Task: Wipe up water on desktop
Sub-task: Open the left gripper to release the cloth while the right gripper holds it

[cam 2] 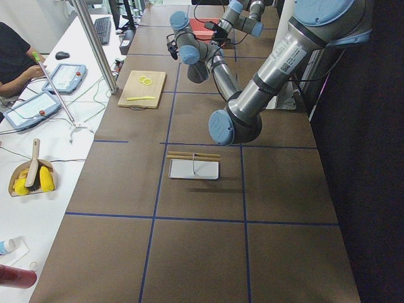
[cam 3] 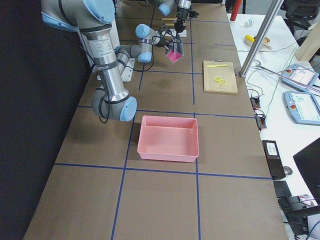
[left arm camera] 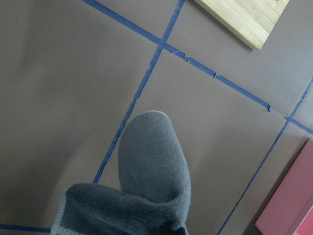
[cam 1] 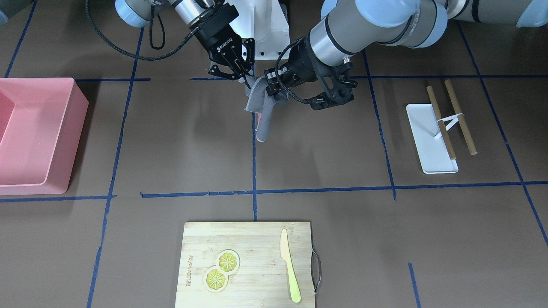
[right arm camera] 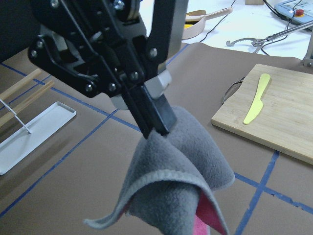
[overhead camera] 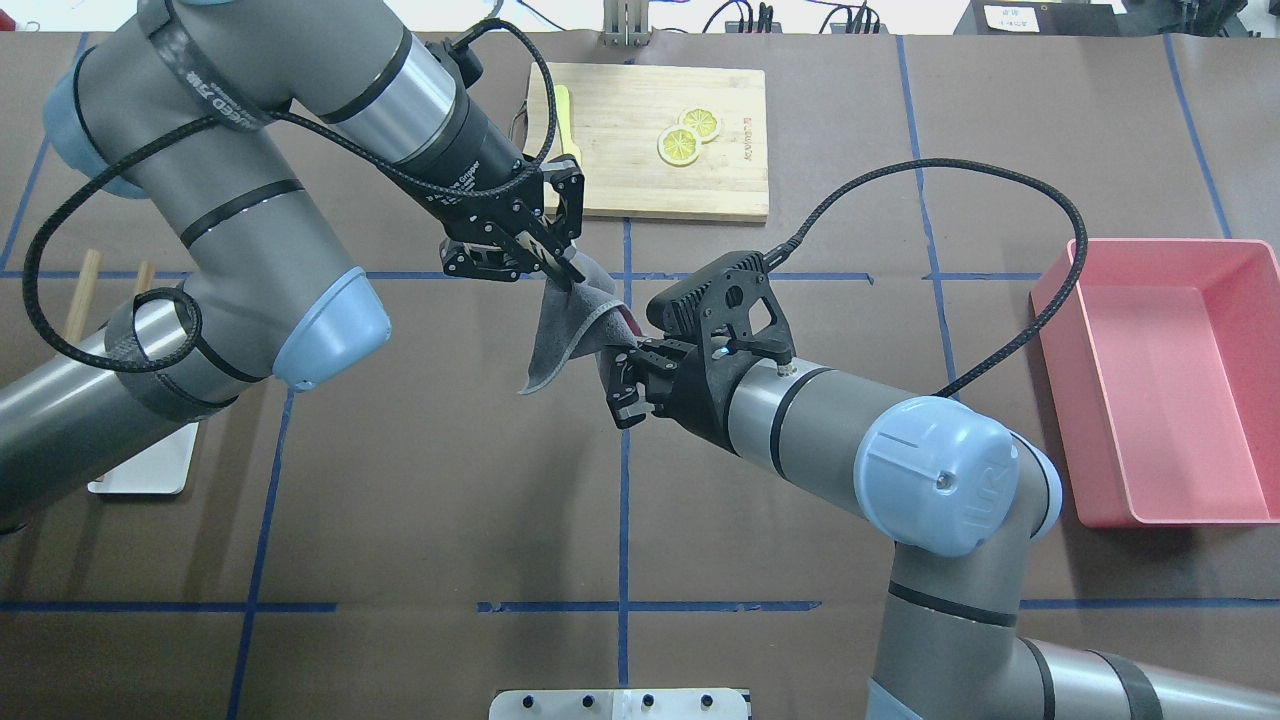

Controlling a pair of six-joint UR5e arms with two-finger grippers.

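Note:
A grey cloth (cam 1: 264, 115) with a pink underside hangs above the middle of the dark-brown desktop (cam 1: 325, 162), between my two grippers. My left gripper (cam 1: 274, 92) is shut on its upper fold, as the right wrist view shows: left gripper (right arm camera: 156, 122), cloth (right arm camera: 181, 181). My right gripper (cam 1: 247, 80) meets the cloth's other edge with its fingers drawn together on it. From overhead the cloth (overhead camera: 560, 340) spans from the left gripper (overhead camera: 570, 278) to the right gripper (overhead camera: 622, 362). The cloth (left arm camera: 151, 161) dangles free of the surface. No wet patch shows on the desktop (overhead camera: 400, 480).
A pink bin (cam 1: 34, 132) stands on my right side. A bamboo cutting board (cam 1: 248, 265) with lemon slices (cam 1: 221, 269) and a yellow knife (cam 1: 290, 265) lies at the far edge. A white tray (cam 1: 430, 139) and wooden sticks (cam 1: 460, 117) lie on my left.

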